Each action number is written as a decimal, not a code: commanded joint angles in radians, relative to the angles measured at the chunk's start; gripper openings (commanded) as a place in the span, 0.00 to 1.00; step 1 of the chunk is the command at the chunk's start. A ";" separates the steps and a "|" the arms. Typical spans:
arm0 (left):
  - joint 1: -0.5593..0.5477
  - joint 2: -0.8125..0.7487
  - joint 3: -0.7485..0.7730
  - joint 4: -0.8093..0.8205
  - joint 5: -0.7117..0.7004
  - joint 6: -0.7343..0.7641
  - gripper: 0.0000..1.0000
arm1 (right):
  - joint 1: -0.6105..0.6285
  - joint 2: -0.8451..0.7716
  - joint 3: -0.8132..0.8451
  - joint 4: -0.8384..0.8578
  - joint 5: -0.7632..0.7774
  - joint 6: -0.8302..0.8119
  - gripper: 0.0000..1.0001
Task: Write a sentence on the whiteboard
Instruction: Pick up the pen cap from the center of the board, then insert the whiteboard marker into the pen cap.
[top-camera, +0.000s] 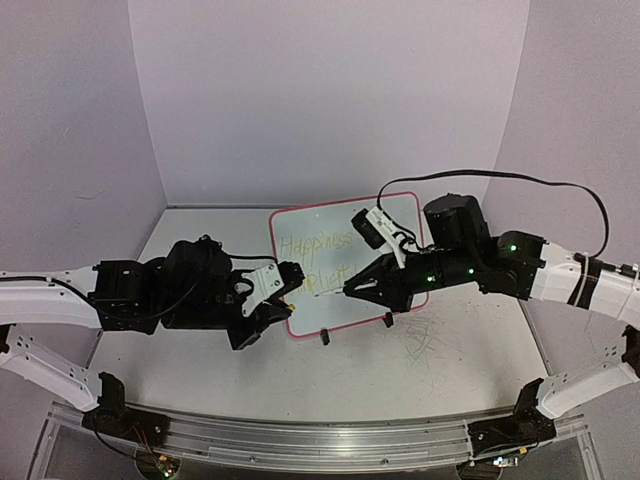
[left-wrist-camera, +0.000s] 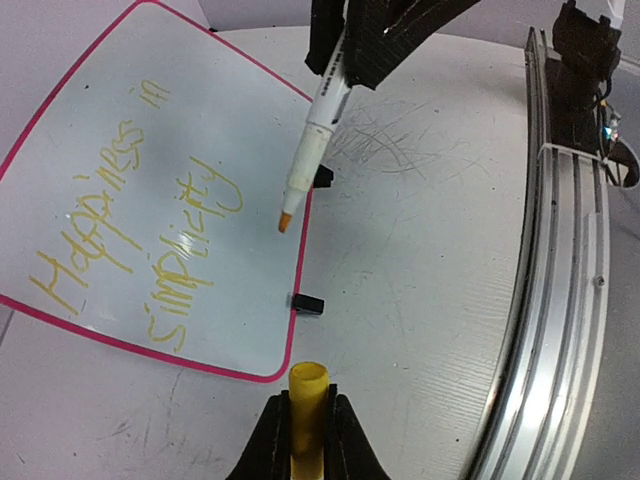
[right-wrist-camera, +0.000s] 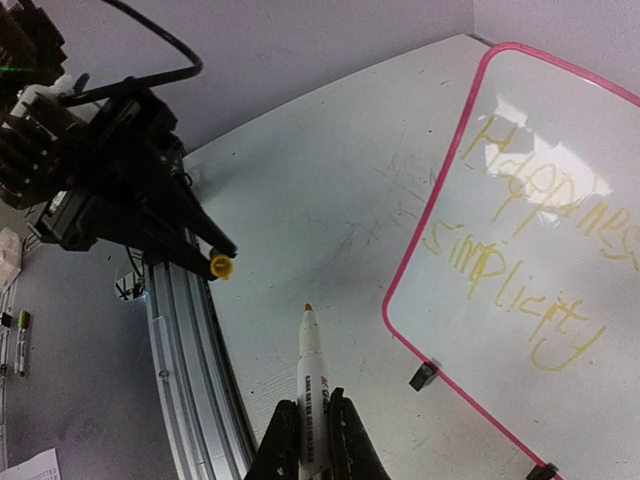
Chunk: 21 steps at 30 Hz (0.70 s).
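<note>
The left claw (left-wrist-camera: 308, 420) pinches a stubby yellow cap (left-wrist-camera: 309, 382); the right claw (right-wrist-camera: 311, 412) clamps a slim white marker (right-wrist-camera: 311, 350) — ahead, the glossy pink-rimmed whiteboard (left-wrist-camera: 230, 110).

on the whiteboard (left-wrist-camera: 235, 125), the sentence (left-wrist-camera: 135, 235) "happiness in simplicity" is written by hand in yellow over two lines. small black print is carried on the marker (right-wrist-camera: 314, 370) barrel, but it cannot be read.
</note>
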<state>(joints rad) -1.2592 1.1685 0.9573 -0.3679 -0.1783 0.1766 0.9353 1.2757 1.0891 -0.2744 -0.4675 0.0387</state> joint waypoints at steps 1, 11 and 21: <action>0.002 0.011 0.011 0.096 0.009 0.200 0.00 | 0.040 0.015 0.050 -0.001 -0.031 -0.008 0.00; 0.002 0.015 0.008 0.095 0.025 0.209 0.00 | 0.066 0.026 0.073 0.020 -0.040 0.000 0.00; 0.002 0.024 0.013 0.096 0.032 0.213 0.00 | 0.069 0.053 0.077 0.021 -0.034 0.001 0.00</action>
<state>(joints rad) -1.2579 1.1965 0.9562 -0.3087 -0.1566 0.3714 0.9985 1.3139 1.1259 -0.2779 -0.4923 0.0418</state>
